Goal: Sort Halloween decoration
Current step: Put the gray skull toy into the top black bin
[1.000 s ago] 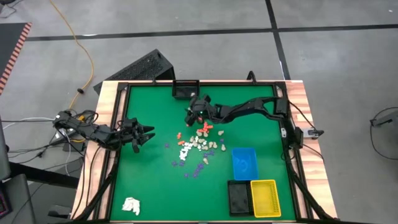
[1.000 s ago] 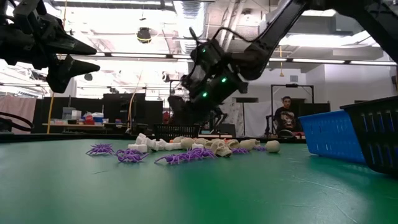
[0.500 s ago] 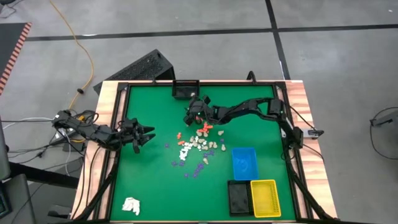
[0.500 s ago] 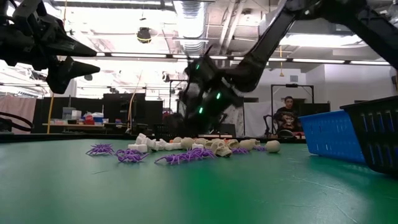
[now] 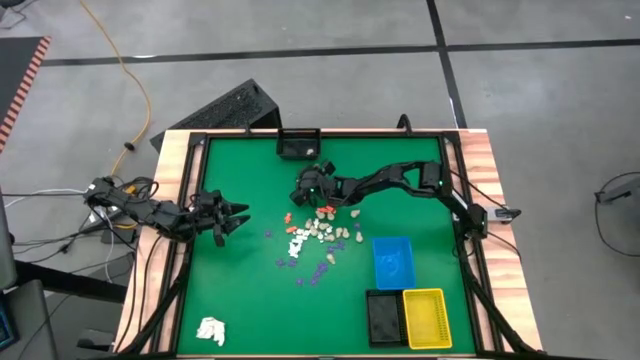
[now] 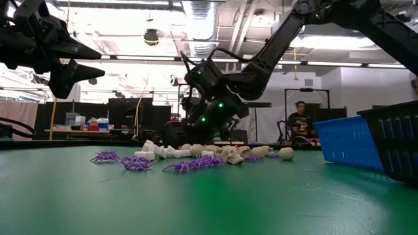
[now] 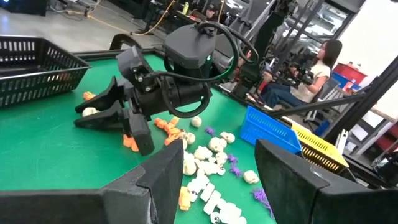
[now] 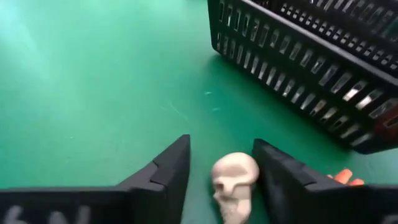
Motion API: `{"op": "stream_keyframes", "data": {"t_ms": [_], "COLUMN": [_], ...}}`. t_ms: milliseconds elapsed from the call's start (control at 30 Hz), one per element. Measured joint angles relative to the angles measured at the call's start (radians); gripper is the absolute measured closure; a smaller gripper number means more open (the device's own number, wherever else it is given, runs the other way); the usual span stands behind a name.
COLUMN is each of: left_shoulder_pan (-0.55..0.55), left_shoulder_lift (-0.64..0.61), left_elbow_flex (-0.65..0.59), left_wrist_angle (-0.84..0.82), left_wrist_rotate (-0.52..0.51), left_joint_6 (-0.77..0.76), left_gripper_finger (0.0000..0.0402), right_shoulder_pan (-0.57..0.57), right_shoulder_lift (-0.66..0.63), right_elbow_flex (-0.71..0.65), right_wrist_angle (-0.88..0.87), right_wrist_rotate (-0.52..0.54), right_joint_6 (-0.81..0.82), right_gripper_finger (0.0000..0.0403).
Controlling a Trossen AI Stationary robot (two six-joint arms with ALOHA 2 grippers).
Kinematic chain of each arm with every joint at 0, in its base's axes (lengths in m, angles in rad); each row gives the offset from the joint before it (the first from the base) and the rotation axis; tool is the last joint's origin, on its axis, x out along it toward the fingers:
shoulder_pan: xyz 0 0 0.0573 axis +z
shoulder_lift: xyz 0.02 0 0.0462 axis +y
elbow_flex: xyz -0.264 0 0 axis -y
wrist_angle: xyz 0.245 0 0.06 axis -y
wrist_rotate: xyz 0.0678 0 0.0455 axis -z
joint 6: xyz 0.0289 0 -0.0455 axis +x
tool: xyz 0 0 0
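Observation:
The Halloween decoration (image 5: pixel 320 235) lies as a heap of tiny orange, cream, white and purple pieces on the green mat's middle. My right gripper (image 5: pixel 303 190) reaches low over the heap's far left edge, slanting down. It is open, with a cream skull (image 8: pixel 235 177) lying on the mat between its fingers; the left wrist view shows the same skull (image 7: pixel 90 112). My left gripper (image 5: pixel 235 215) waits open above the mat's left side, pointing level at the heap. My right gripper has the cream skull between its two fingers, coming at it slanting down from the table's right. The skull's side (image 8: pixel 252 171) lies close against one finger (image 8: pixel 273 174). Whether it touches, I cannot tell. The other finger stands apart from the skull.
A black basket (image 5: pixel 298 145) stands at the far edge just beyond my right gripper. Blue (image 5: pixel 392 262), black (image 5: pixel 384 315) and yellow (image 5: pixel 425 317) trays sit at the near right. A white wad (image 5: pixel 210 330) lies at the near left corner.
My right gripper has sunk toward the mat and moved a little toward the table's left, tipping further downward, until it is low over the heap's far edge. The pieces have stayed where they were.

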Motion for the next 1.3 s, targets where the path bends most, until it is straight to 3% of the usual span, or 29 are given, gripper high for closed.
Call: {"op": "stream_keyframes", "data": {"t_ms": [167,267,833,1300], "left_shoulder_pan": [0.000,0.000,0.000,0.000], "left_shoulder_lift": [0.000,0.000,0.000,0.000], "left_elbow_flex": [0.000,0.000,0.000,0.000], "left_wrist_angle": [0.000,0.000,0.000,0.000], "left_wrist_rotate": [0.000,0.000,0.001,-0.003], "left_joint_6": [0.000,-0.001,-0.003,-0.003], "left_gripper_finger": [0.0213,0.0213,0.0213,0.0213], "right_shoulder_pan": [0.003,0.002,0.020,-0.078], "right_shoulder_lift": [-0.001,-0.001,-0.140,-0.172], "right_elbow_flex": [0.000,0.000,-0.005,0.034], "right_wrist_angle": [-0.030,-0.028,-0.036,0.003], "right_wrist_rotate": [-0.001,0.001,-0.037,-0.042], "right_joint_6": [0.051,0.070,0.065,0.082], "right_gripper_finger": [0.0329,0.0356,0.0350,0.0348]}}
